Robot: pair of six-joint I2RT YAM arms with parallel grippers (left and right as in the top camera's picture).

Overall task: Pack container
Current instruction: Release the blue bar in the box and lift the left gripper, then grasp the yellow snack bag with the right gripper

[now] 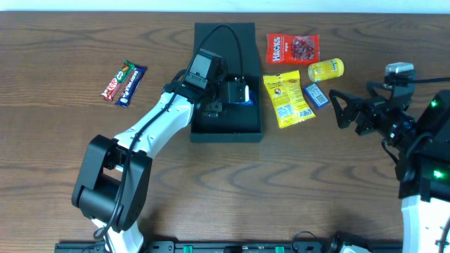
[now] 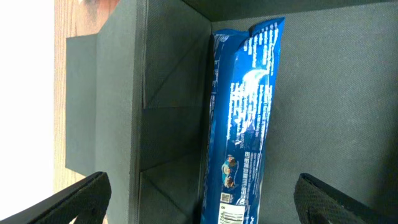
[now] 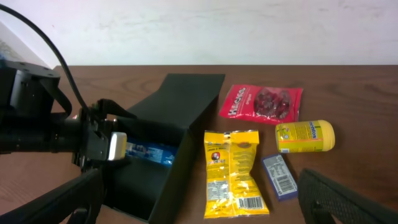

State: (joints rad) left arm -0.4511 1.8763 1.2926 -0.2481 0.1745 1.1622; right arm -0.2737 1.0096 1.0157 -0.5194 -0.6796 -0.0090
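Observation:
The dark container sits open at table centre with its lid flap folded back. A blue snack packet lies inside it against a wall, also seen in the overhead view and the right wrist view. My left gripper hangs open over the packet inside the container, fingers on either side and not touching it. My right gripper is open and empty at the right, facing the yellow packet and the small blue box.
A red packet and a yellow tub lie right of the container. Two wrapped bars lie at the far left. In the right wrist view, the yellow packet and blue box lie beside the container wall.

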